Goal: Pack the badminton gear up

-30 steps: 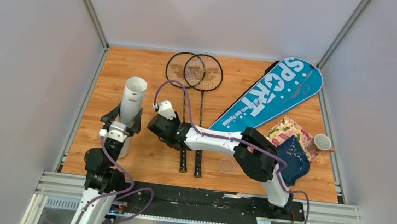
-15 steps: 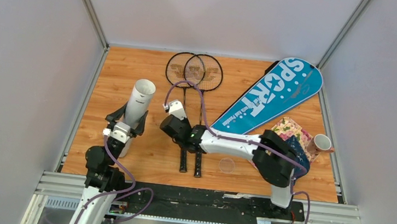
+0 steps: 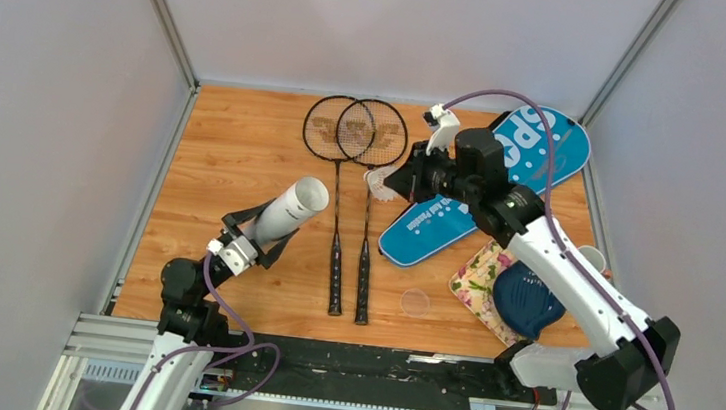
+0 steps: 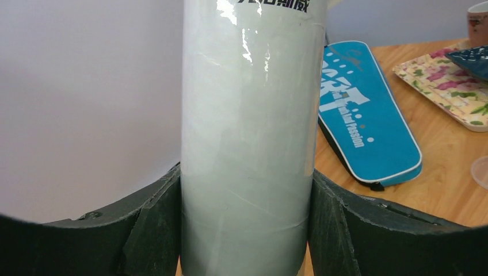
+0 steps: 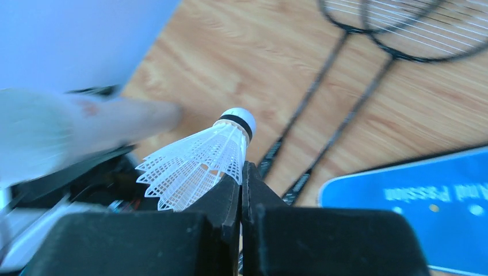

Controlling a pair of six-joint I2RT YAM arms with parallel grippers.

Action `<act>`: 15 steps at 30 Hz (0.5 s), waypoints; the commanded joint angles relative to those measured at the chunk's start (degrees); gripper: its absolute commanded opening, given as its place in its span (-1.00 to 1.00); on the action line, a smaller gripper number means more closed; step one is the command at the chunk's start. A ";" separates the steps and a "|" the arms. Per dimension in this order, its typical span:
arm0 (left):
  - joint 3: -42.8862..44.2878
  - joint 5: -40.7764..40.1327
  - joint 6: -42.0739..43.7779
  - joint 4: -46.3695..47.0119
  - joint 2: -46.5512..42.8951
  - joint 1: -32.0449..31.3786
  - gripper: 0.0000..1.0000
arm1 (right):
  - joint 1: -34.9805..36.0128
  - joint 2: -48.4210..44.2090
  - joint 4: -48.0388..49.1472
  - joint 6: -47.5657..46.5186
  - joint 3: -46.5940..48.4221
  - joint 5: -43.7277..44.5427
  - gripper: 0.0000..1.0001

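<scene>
My left gripper (image 3: 257, 238) holds the long white tube (image 3: 288, 210), which tilts with its open mouth up and to the right. In the left wrist view the tube (image 4: 252, 132) fills the space between both fingers (image 4: 158, 230). My right gripper (image 3: 396, 182) hovers over the narrow end of the blue SPORT cover (image 3: 438, 217), shut on the skirt edge of a white shuttlecock (image 3: 377, 180). The shuttlecock (image 5: 198, 164) points skirt-first towards the blurred tube (image 5: 63, 123). Two black rackets (image 3: 358, 130) lie side by side, handles towards me.
A floral cloth (image 3: 477, 279) lies at the right with a dark blue shell-shaped object (image 3: 526, 303) on it. A cup (image 3: 592, 255) stands behind them, and a small clear lid (image 3: 415, 302) lies near the racket handles. Walls enclose the table on three sides.
My right arm has swung from beside the tube to the back right and now holds a shuttlecock in shut jaws. The left arm has tilted the tube over to the right.
</scene>
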 commanded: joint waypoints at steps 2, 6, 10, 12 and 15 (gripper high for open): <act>-0.66 6.45 -2.75 -3.54 1.80 0.09 -0.91 | 1.54 -3.94 -7.33 -1.92 9.39 -18.48 -1.00; -0.49 7.69 -2.75 -3.81 2.42 0.09 -0.91 | 3.73 -1.49 -13.83 -4.02 17.05 -18.68 -1.00; -0.49 8.48 -2.75 -3.81 2.86 0.09 -0.91 | 6.10 1.06 -18.13 -4.47 21.98 -18.58 -1.00; -0.40 8.83 -2.66 -3.90 3.03 0.09 -0.91 | 7.51 2.47 -19.37 -5.52 24.43 -18.41 -1.00; -0.40 9.09 -2.58 -3.81 3.12 0.09 -0.91 | 10.32 5.01 -22.88 -7.10 28.12 -15.87 -1.00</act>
